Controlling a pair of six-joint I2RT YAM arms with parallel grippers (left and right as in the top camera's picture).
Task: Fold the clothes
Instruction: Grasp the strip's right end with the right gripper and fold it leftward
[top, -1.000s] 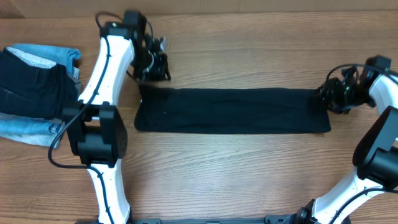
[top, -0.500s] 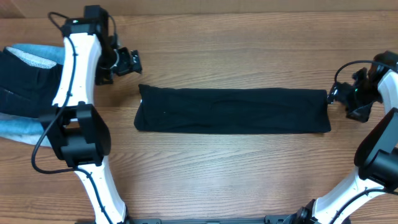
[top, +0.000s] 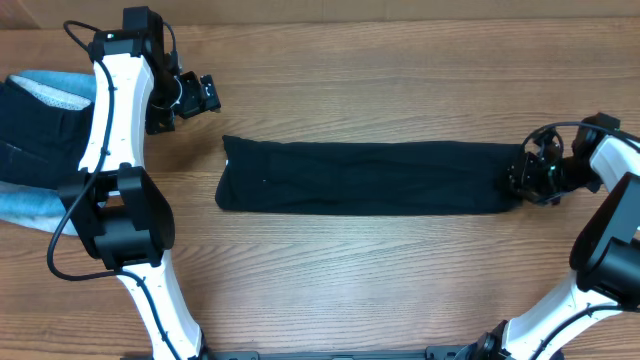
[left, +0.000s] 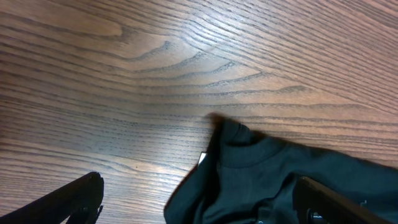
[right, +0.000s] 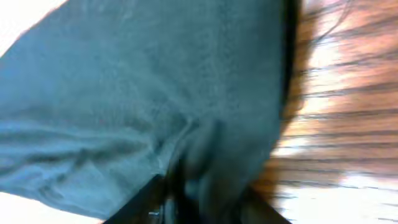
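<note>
The black T-shirt (top: 370, 178) lies on the table folded into a long flat strip running left to right. My left gripper (top: 205, 95) hovers above and left of the strip's left end, open and holding nothing. In the left wrist view, the shirt's bunched collar end (left: 267, 177) lies between the wide-apart fingers (left: 68, 202), with a small white tag (left: 203, 158) at its edge. My right gripper (top: 522, 178) sits on the strip's right end. In the blurred right wrist view, the fabric (right: 155, 93) is bunched between the closed-in fingers (right: 146, 199).
A pile of light-blue denim (top: 60, 85) with a dark folded garment (top: 35, 135) on top lies at the table's far left, beside my left arm. Bare wood surrounds the shirt strip.
My left gripper opened above the table and moved left. My right gripper opened, backed off to the right, then came back onto the right end and closed.
</note>
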